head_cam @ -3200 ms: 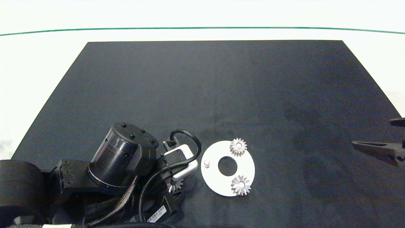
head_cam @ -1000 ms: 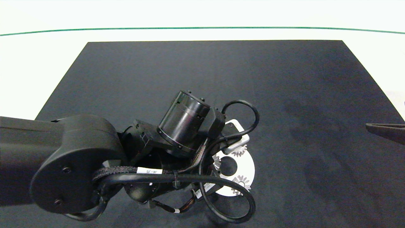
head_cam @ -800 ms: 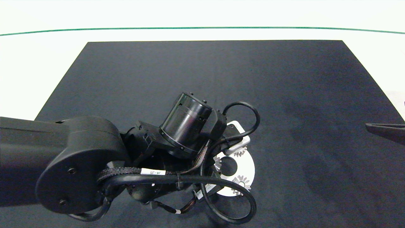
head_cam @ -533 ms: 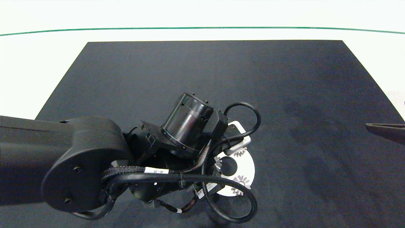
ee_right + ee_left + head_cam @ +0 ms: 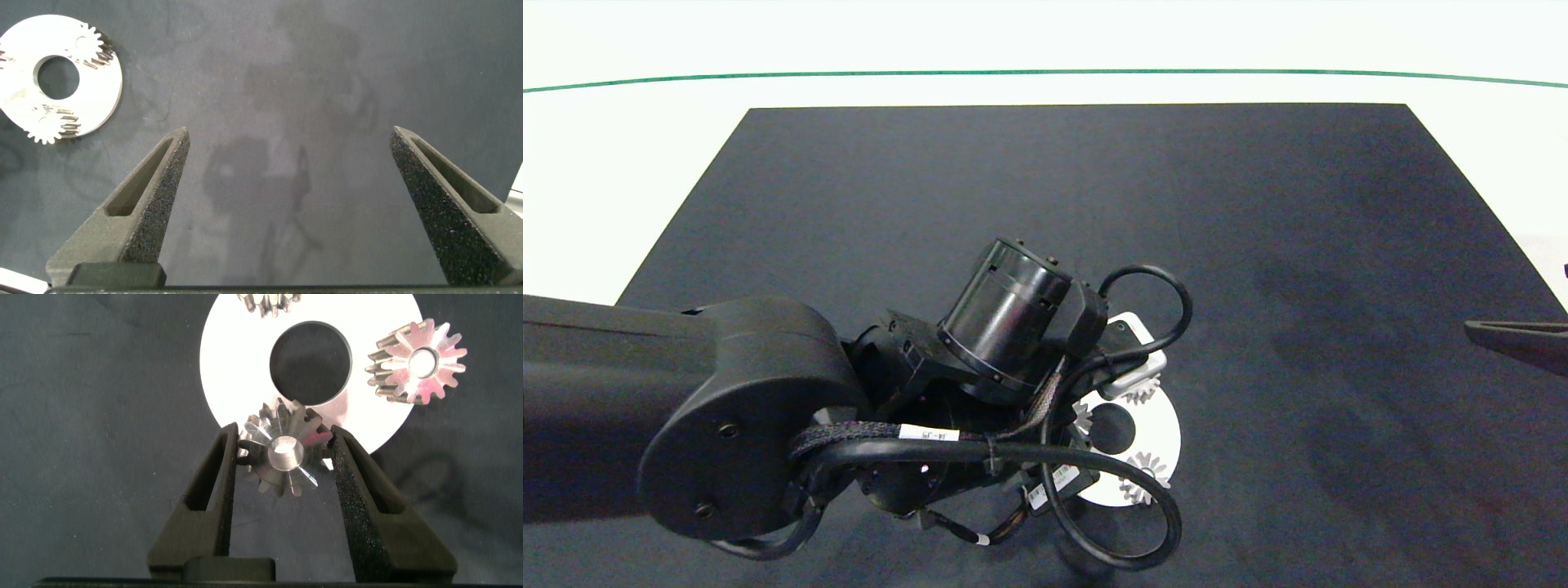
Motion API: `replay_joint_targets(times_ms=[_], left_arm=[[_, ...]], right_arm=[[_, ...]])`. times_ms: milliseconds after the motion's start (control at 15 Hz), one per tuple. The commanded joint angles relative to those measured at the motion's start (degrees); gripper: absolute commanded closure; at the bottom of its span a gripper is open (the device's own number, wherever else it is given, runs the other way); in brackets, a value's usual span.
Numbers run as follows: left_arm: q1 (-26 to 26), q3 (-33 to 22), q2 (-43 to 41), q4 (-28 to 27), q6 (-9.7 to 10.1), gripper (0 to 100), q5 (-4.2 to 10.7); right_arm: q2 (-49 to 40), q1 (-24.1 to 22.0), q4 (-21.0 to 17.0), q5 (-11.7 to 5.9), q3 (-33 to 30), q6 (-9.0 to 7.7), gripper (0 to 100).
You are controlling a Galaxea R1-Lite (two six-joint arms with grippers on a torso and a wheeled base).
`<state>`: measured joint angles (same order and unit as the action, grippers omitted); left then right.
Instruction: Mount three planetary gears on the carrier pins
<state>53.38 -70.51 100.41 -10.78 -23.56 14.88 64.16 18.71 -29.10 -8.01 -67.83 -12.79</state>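
Since pickup beside the flat white round carrier disc (image 5: 384, 343), left gripper (image 5: 284, 453) had carried the third small silver toothed gear (image 5: 282, 453), clamped, over its rim; next: lower onto the free pin; right gripper (image 5: 286, 175) parked, spread.

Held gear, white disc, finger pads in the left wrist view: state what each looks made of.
Held gear: bare metal, by its bright glints on the teeth and bore. White disc: smooth matte white, plastic or painted metal; cannot tell. Left hand fingers: dark plastic faced with coarse black foam or rubber, by the grainy texture.
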Motion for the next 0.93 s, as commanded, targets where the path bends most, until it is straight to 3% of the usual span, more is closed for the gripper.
replay_joint_targets(times_ms=[67, 933], left_arm=[[0.0, 0.0, 0.0, 0.0, -0.25, 100, 0.14], [-0.4, -0.1, 0.9, 0.1, -0.52, 100, 0.14]], right_arm=[[0.1, 0.0, -0.2, -0.08, 0.1, -0.04, 0], [0.0, -0.1, -0.2, -0.08, 0.6, -0.04, 0]])
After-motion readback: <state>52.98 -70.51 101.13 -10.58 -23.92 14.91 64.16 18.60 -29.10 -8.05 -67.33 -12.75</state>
